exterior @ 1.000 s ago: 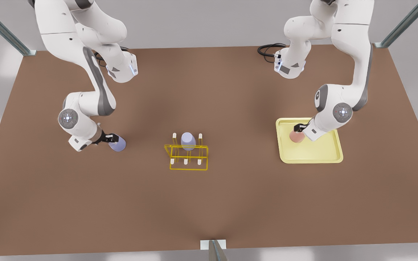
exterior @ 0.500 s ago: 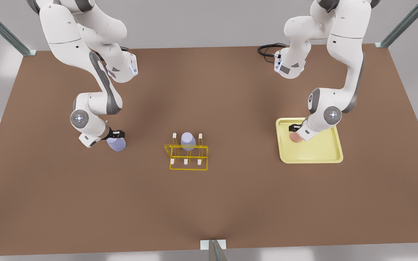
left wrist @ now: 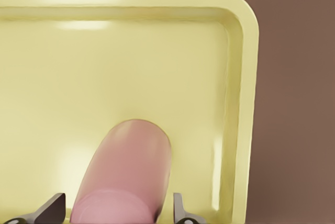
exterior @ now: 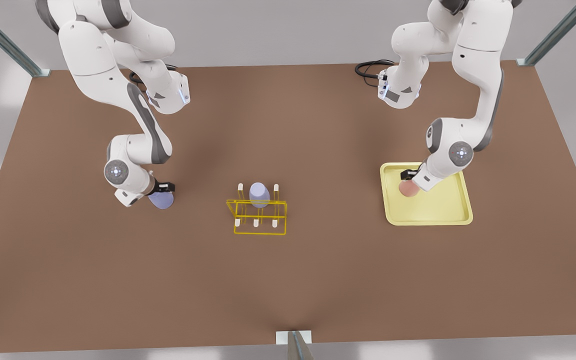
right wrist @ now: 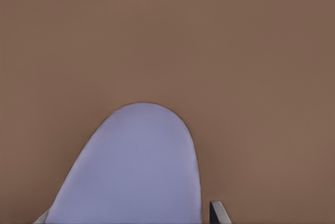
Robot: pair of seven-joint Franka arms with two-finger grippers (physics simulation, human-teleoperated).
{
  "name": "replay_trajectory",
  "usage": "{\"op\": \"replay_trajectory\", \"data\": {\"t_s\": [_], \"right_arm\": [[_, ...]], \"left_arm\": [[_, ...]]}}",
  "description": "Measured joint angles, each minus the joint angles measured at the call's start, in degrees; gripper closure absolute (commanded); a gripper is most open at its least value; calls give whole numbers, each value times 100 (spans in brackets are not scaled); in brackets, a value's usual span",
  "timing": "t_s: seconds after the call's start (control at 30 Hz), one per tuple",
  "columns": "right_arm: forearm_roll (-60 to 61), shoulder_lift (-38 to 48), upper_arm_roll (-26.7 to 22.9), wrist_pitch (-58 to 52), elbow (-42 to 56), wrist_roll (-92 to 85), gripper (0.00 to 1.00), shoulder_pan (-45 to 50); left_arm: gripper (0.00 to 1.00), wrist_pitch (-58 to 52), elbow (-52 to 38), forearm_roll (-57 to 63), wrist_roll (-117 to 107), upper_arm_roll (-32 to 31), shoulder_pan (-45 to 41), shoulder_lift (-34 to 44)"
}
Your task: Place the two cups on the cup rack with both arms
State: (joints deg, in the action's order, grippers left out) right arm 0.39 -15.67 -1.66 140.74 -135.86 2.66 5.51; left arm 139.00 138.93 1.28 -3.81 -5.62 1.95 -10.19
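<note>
Both arms have shifted slightly since a second ago. The left gripper [exterior: 408, 176] straddles the pink cup [exterior: 408, 189] on the tray [exterior: 448, 212]; fingers [left wrist: 179, 211] flank it, grip uncertain. The right gripper [exterior: 165, 189] brackets the lavender cup [exterior: 162, 200], well apart from the rack [exterior: 258, 217] (which carries another lavender cup [exterior: 259, 195]).

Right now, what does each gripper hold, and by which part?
Cannot be told. The left gripper straddles the pink cup by its sides on the tray; the right gripper straddles the lavender cup likewise on the table.

Right gripper [exterior: 164, 189] shifted over lavender cup [exterior: 161, 200]; left gripper [exterior: 408, 176] nudged closer over pink cup [exterior: 408, 189].
</note>
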Motion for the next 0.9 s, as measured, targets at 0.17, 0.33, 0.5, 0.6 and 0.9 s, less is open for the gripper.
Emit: {"op": "replay_trajectory", "data": {"t_s": [0.17, 0.33, 0.5, 0.6, 0.9], "right_arm": [[-34, -12, 0, 34, 6, 5, 0, 3], [-153, -58, 9, 52, 24, 9, 0, 43], [-111, -43, 10, 60, 21, 3, 1, 35], [-72, -35, 9, 61, 20, -14, 17, 27], [91, -28, 8, -13, 190, -163, 36, -49]], "left_arm": [[0, 219, 87, 4, -12, -1, 20, -169], [0, 458, 159, 9, -22, -5, 72, -226], [10, 608, 150, -29, -43, -4, 87, -315], [15, 663, 143, 13, -84, -2, 84, -302], [19, 717, 110, 48, -146, 1, 76, -292]]}}
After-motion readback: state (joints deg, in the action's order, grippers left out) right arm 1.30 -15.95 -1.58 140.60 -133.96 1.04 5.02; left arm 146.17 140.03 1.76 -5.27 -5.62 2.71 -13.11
